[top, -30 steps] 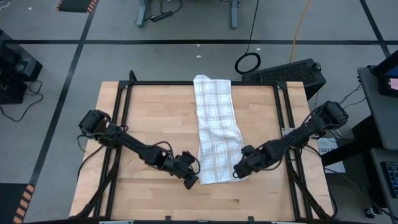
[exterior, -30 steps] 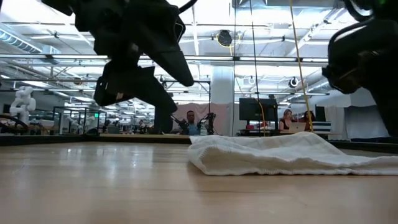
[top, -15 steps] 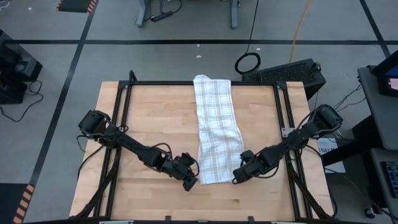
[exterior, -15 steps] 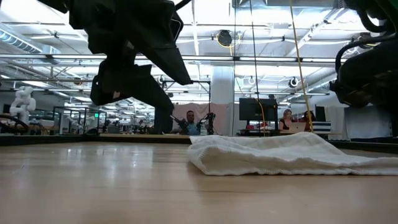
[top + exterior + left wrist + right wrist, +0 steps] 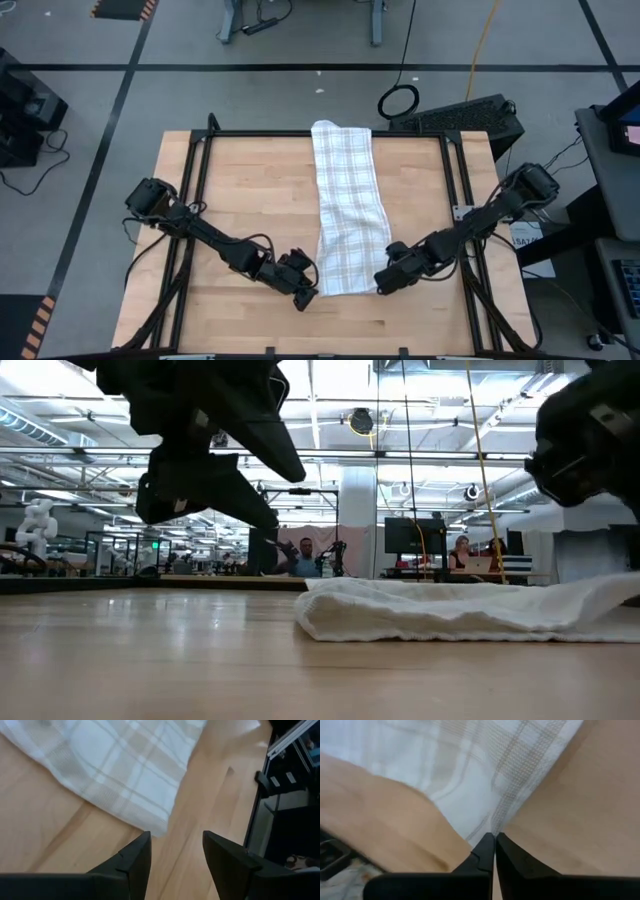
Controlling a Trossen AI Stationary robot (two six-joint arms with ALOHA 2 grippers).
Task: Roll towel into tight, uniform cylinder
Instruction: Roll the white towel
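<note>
Towel (image 5: pixel 348 205) lies as a long folded strip down the middle of the table (image 5: pixel 250 190), far end at the back frame rail, near end well short of the front edge. Not rolled yet; judged to be the start of the roll, begun from the near end.

Right gripper (image 5: pixel 494 840) is pinched shut on the near right corner of the towel, and the low view shows that side of the cloth lifted off the wood. Left gripper (image 5: pixel 172 845) sits low at the near left corner, jaws parted, empty, with the corner just ahead of them; likely lining up to take it so both corners turn over evenly.

Surface: pale wood planks inside a black frame, bare apart from the towel. Beyond: grey floor with black tape lines, cables, an open hall with seated people (image 5: pixel 303 558) at screens.
</note>
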